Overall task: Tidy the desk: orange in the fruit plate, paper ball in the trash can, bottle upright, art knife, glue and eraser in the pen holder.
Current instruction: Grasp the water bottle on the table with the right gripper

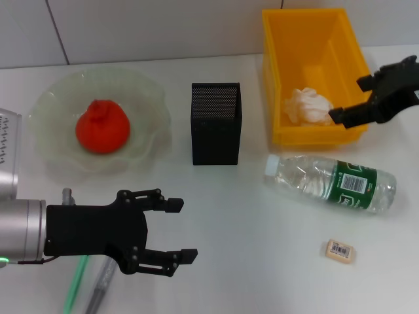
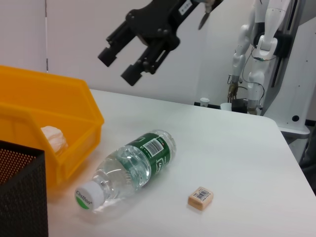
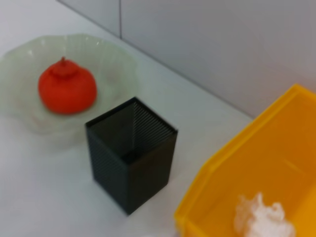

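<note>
White tiled wall backs a plain white table (image 1: 216, 216), and the left wrist view shows another pale robot standing idle past the far edge. On the table, the orange (image 1: 101, 127) already sits in the middle of the clear plate (image 1: 147, 98), and the paper ball (image 1: 308, 106) lies at the near end of the yellow bin (image 1: 278, 72), so those two jobs look finished. The black mesh holder (image 1: 216, 123) stands upright between plate and bin, and from the right wrist view it appears empty. The bottle (image 1: 330, 183) lies on its side in front of the bin, cap towards the holder, not yet set upright; the eraser (image 1: 340, 250) rests flat on the table, near the bottle. The right gripper (image 1: 357, 98) hangs open and empty over the bin's near right corner, a place that fits dropping the ball. The left gripper (image 1: 186, 229) is open too, holding nothing, low over the near left of the table, just beside a green stick (image 1: 75, 284) and a grey pen-like tool (image 1: 98, 288), probably the glue and the knife it should collect.
</note>
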Action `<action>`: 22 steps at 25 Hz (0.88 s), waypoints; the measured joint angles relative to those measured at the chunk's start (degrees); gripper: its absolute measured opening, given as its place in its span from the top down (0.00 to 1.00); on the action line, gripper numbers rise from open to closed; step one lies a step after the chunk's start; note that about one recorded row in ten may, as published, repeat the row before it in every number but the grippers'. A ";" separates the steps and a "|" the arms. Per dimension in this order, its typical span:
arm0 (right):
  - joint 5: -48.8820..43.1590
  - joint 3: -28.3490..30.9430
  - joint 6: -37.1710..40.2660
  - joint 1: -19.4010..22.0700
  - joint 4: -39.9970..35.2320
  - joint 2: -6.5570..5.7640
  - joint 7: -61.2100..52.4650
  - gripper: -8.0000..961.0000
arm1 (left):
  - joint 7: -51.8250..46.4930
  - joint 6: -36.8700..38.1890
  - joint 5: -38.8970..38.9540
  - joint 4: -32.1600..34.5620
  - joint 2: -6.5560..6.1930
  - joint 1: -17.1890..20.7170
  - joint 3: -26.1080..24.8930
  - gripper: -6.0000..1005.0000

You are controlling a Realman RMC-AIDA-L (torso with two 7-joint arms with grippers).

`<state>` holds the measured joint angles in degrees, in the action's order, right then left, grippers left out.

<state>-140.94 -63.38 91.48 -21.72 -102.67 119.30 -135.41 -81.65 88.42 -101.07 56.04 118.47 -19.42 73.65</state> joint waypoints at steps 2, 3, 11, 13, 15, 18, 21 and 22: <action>-0.30 0.13 3.76 -0.18 -2.05 -0.04 -1.61 0.18 | 0.00 0.00 0.00 0.00 0.00 0.00 0.00 0.14; -0.30 0.13 3.76 -0.18 -2.05 -0.04 -1.61 0.18 | 0.00 0.00 0.00 -0.02 0.00 0.00 0.00 0.14; -0.32 3.34 14.31 -1.92 -4.02 -0.33 -3.26 0.18 | 0.00 0.00 0.00 -0.06 0.00 0.15 0.02 0.14; -0.21 4.70 15.88 -2.30 -3.74 -0.38 -3.24 0.18 | 0.00 0.00 0.00 -0.06 0.00 0.16 0.04 0.14; -0.19 5.87 17.07 -2.80 -3.23 -0.54 -3.05 0.18 | 0.00 0.08 0.00 -0.06 0.00 0.07 0.08 0.14; -0.44 6.76 19.23 -3.87 -1.63 -1.28 -2.39 0.18 | 0.00 0.29 0.00 -0.05 0.01 0.04 0.18 0.14; -1.95 7.20 20.52 -4.74 -0.40 -2.02 -0.75 0.18 | 0.00 0.36 0.00 -0.05 -0.04 0.02 0.41 0.14; -3.77 7.38 20.88 -5.21 0.17 -2.22 1.68 0.18 | 0.00 0.35 0.00 -0.05 -0.07 0.01 0.56 0.14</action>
<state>-144.70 -56.01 112.36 -26.93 -102.50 117.08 -133.72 -81.65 88.77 -101.07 55.99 118.41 -19.41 74.21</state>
